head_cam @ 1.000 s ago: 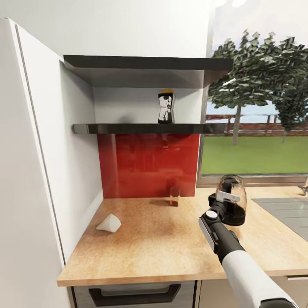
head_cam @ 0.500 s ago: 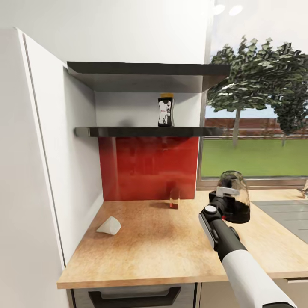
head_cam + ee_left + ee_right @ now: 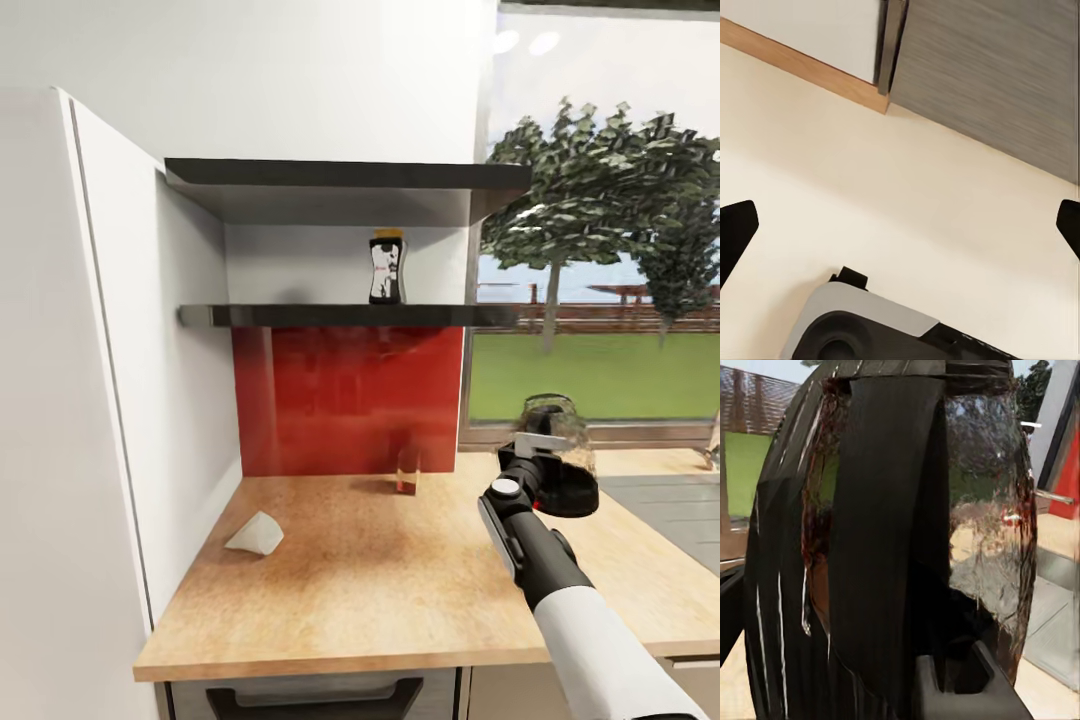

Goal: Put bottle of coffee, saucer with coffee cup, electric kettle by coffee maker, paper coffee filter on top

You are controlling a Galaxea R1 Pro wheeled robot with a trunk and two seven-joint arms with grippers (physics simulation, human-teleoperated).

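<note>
The bottle of coffee (image 3: pixel 387 268), dark with a yellow cap, stands upright on the kitchen shelf (image 3: pixel 300 316). A pale paper coffee filter (image 3: pixel 257 535) lies on its side on the kitchen countertop (image 3: pixel 380 590), near the left wall. My right gripper (image 3: pixel 540 462) is shut on the electric kettle (image 3: pixel 562 430), which hangs tilted above the counter's right part. In the right wrist view the kettle (image 3: pixel 982 547) is very close, its dark handle between the fingers. My left gripper (image 3: pixel 900 229) is open over the floor with nothing in it.
A small glass with red contents (image 3: pixel 408 470) stands against the red backsplash. The steel sink (image 3: pixel 680 500) lies at the right. A tall white cabinet (image 3: pixel 60 400) closes the left side. A second dark board (image 3: pixel 340 175) roofs the shelf recess. A drawer handle (image 3: pixel 310 700) sits below the counter.
The head view has tilted up a little, so the scene sits lower. My right gripper has raised the kettle and carried it slightly to the right.
</note>
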